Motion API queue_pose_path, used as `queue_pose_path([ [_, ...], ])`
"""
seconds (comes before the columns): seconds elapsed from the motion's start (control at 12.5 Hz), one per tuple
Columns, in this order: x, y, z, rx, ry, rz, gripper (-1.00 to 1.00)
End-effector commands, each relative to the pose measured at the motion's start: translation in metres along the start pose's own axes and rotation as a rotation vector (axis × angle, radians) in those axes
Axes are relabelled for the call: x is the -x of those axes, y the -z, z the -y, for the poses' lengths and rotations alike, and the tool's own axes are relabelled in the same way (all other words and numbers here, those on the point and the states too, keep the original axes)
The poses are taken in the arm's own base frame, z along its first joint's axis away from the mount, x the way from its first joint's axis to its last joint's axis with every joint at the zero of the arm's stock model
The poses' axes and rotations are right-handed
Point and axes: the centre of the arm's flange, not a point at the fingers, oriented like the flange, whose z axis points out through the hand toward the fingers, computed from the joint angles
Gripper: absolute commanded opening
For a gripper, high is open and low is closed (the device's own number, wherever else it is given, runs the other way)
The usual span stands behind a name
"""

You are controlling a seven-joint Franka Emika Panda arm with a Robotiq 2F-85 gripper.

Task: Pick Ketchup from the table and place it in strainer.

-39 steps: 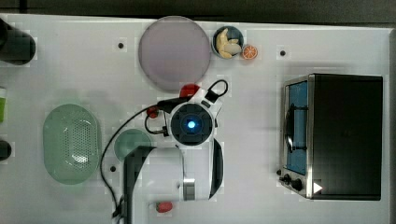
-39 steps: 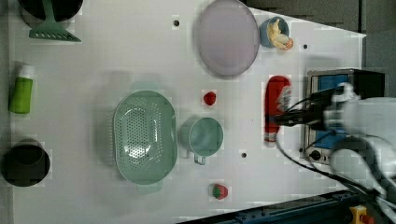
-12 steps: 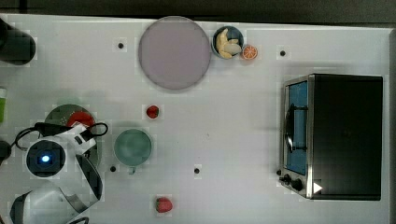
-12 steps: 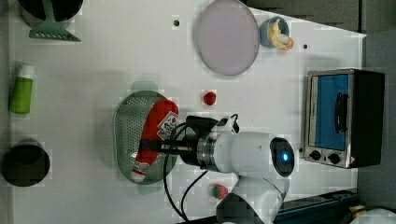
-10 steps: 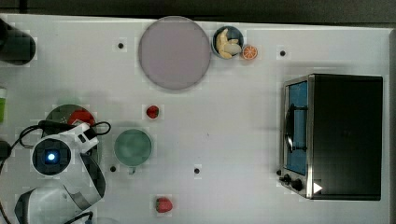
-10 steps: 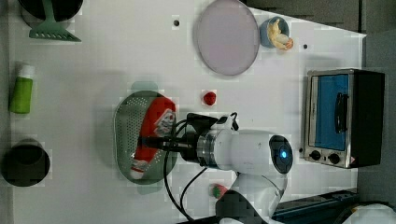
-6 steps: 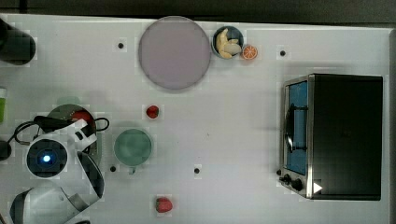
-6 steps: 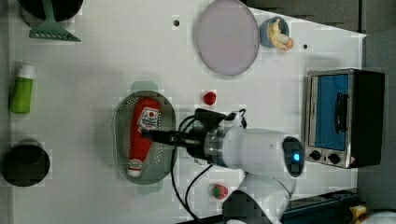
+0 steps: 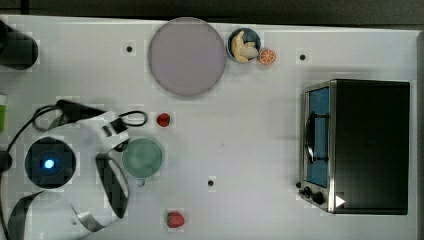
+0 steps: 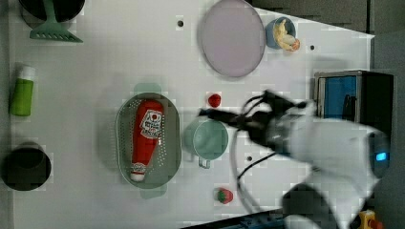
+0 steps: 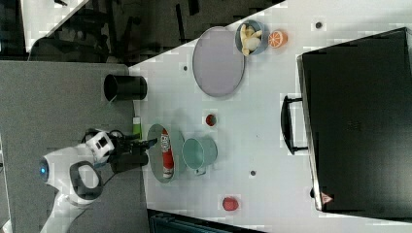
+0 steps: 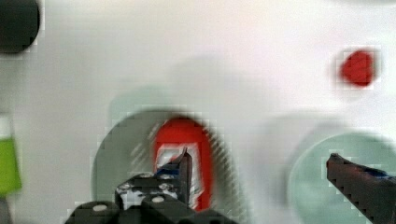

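Observation:
The Ketchup [image 10: 145,138] is a red bottle with a white label, lying flat inside the strainer [image 10: 122,143], a pale mint-green oval basket. Seen from the right view, the Ketchup [image 11: 166,151] lies along the strainer [image 11: 154,156]. My gripper [image 12: 261,170] is open and raised above the basket, its dark fingers [image 12: 184,163] wide apart with nothing between them. Below them lies the Ketchup [image 12: 182,154]. In the left view my gripper [image 10: 207,113] appears blurred over the cup. The arm [image 9: 50,162] covers the strainer in the top view.
A round green cup [image 10: 207,138] stands beside the strainer. A small round red fruit [image 10: 214,100] and a strawberry [image 10: 223,195] lie near it. The lilac plate [image 9: 186,56], a toaster oven [image 9: 355,145], a green bottle [image 10: 21,90] and a black cup [image 10: 26,167] stand further off.
The gripper opened and let go of the Ketchup, which now lies in the strainer. The arm has lifted and pulled back toward the left view's right.

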Motion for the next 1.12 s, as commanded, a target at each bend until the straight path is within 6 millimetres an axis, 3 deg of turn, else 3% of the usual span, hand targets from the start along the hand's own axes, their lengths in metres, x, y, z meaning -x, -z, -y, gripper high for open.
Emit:
queue_pose_path([
  [0.08,-0.08,0.072,-0.083,0.059,-0.274,-0.072,1.0],
  [0.48,-0.109,0.201,-0.166,0.124,-0.503,0.003,1.0],
  [0.64,-0.109,0.235,-0.186,0.153,-0.541,0.062,1.0],
  [0.88,-0.107,0.269,-0.188,0.18,-0.55,0.106,1.0],
  [1.12,-0.108,0.269,-0.187,0.181,-0.548,0.11,1.0],
])
